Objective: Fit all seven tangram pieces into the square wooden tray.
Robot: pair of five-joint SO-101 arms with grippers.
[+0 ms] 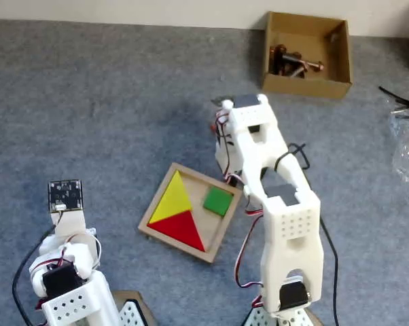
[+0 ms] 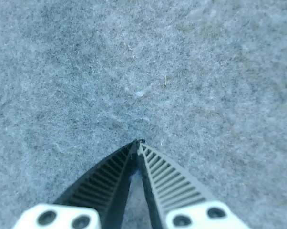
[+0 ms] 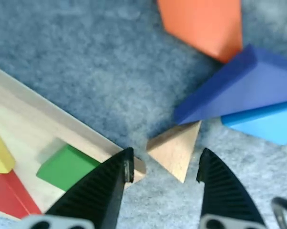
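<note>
Right jaws spread astride wooden triangle (image 3: 174, 151) beside tray (image 3: 62, 121); left jaws closed.

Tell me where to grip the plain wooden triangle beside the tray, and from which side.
Come straight down: the wooden triangle lies flat on the carpet under the open right pincer. Probably close across its broad middle, not the narrow tip toward the dark blue piece; the tray corner crowds one side.
</note>
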